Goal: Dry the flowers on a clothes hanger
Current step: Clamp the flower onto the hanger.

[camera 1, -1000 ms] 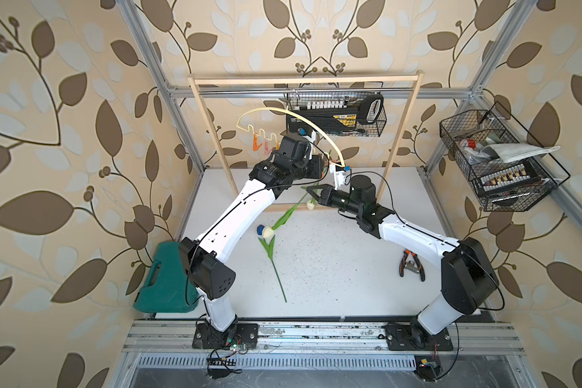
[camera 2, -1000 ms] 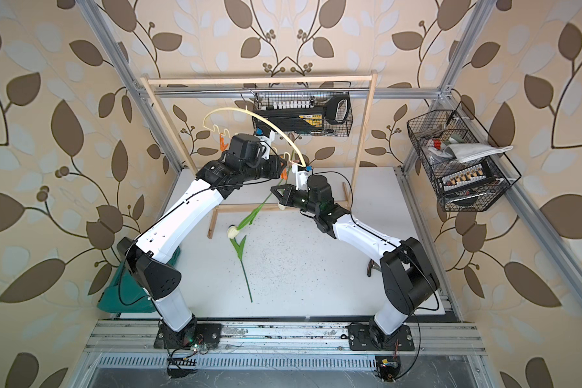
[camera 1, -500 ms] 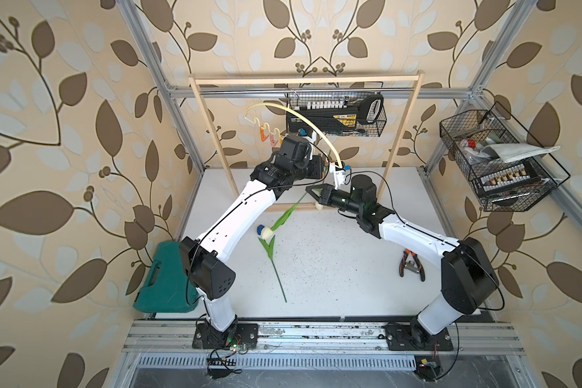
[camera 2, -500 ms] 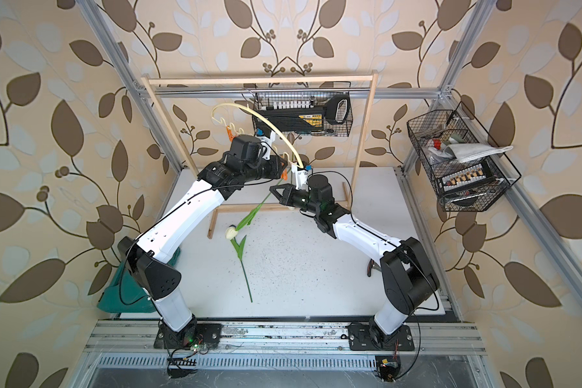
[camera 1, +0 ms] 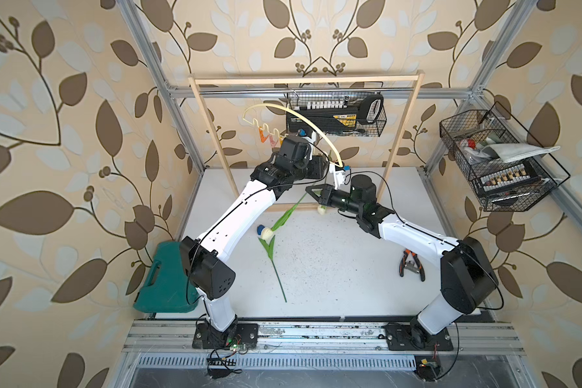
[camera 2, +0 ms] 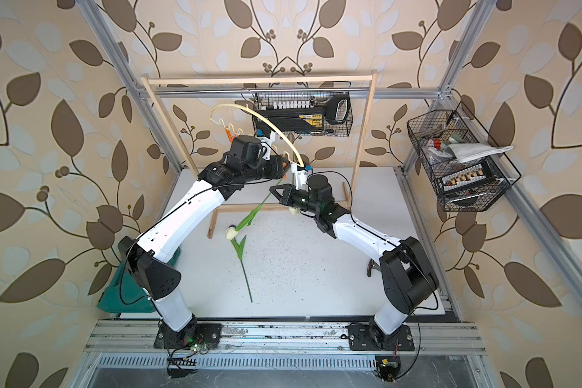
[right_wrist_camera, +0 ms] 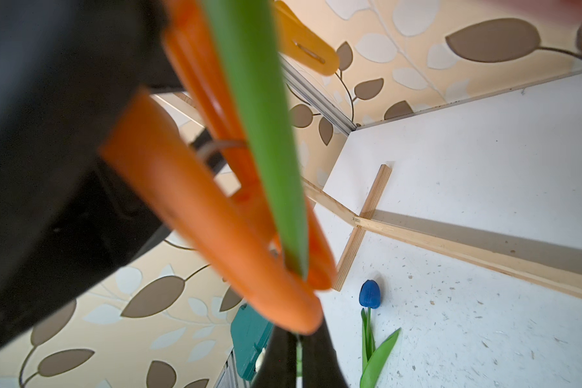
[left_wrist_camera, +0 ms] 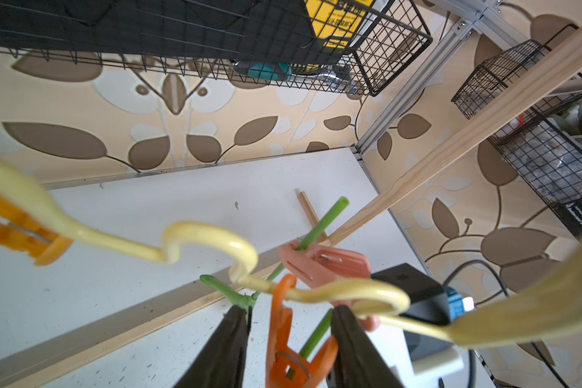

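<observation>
The cream-yellow clothes hanger (camera 1: 303, 118) (camera 2: 273, 125) hangs from the rack, and its wavy bar (left_wrist_camera: 199, 231) carries the pegs. A pink peg (left_wrist_camera: 320, 260) clamps one flower's stem, whose cream head (camera 1: 321, 211) dangles below. A second stem (right_wrist_camera: 269, 141) runs into an orange peg (left_wrist_camera: 288, 339) (right_wrist_camera: 215, 228); its cream head (camera 1: 266, 234) (camera 2: 231, 232) hangs low. My right gripper (right_wrist_camera: 298, 349) (camera 1: 310, 192) is shut on that stem. My left gripper (left_wrist_camera: 286, 332) (camera 1: 328, 167) stands open around the orange peg's handles. The blue flower (right_wrist_camera: 370, 294) (camera 1: 259, 229) lies on the table.
The light-wood rack frame (camera 1: 303, 80) spans the back, with its foot bar (right_wrist_camera: 451, 245) on the table. A wire basket (camera 1: 336, 114) hangs behind the hanger and another (camera 1: 498, 158) on the right wall. Pliers (camera 1: 410, 265) lie right, a green case (camera 1: 163, 282) left.
My left gripper's jaws have spread apart from the orange peg's handles. The hanger has swung slightly. The right gripper still holds the stem at about the same place.
</observation>
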Robot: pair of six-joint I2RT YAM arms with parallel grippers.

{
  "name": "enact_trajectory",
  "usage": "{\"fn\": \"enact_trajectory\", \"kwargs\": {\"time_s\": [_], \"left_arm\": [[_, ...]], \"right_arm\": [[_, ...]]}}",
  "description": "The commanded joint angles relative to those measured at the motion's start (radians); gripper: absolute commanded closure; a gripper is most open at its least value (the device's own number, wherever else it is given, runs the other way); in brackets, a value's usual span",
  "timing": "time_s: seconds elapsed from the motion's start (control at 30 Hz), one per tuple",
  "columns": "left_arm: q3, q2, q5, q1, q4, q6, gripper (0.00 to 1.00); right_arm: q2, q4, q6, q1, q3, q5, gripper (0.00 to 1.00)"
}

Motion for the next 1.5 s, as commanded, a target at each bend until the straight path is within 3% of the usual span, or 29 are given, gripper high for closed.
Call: {"fn": "enact_trajectory", "kwargs": {"time_s": [0.0, 0.07, 0.23, 0.3, 0.87, 1.03, 1.13, 1.33, 1.47], "left_arm": [[-0.008, -0.051, 0.008, 0.002, 0.026, -0.001, 0.55], [-0.008, -0.051, 0.002, 0.001, 0.026, 0.001, 0.54], [-0.001, -0.049, -0.005, 0.003, 0.029, 0.01, 0.49], [0.002, -0.048, -0.003, 0.002, 0.029, 0.012, 0.46], [-0.007, -0.057, -0.002, 0.002, 0.041, -0.004, 0.31], [0.0, -0.06, 0.0, 0.002, 0.037, -0.005, 0.31], [-0.003, -0.068, 0.001, 0.002, 0.033, -0.008, 0.31], [-0.014, -0.078, 0.004, 0.001, 0.026, -0.008, 0.31], [-0.019, -0.085, 0.0, 0.002, 0.02, -0.002, 0.3]], "right_arm": [[0.007, 0.011, -0.01, 0.003, 0.038, -0.026, 0.81], [-0.002, 0.006, -0.017, 0.003, 0.032, -0.025, 0.74], [-0.048, -0.042, -0.059, 0.004, -0.003, -0.015, 0.38], [-0.075, -0.068, -0.085, 0.002, -0.022, -0.011, 0.28], [-0.249, -0.42, -0.313, -0.002, -0.061, 0.055, 0.16], [-0.246, -0.442, -0.361, -0.005, -0.042, -0.01, 0.01], [-0.237, -0.425, -0.354, -0.012, -0.036, -0.035, 0.01], [-0.283, -0.347, -0.285, -0.042, -0.081, 0.056, 0.01], [-0.302, -0.326, -0.225, -0.093, -0.097, 0.051, 0.01]]}}
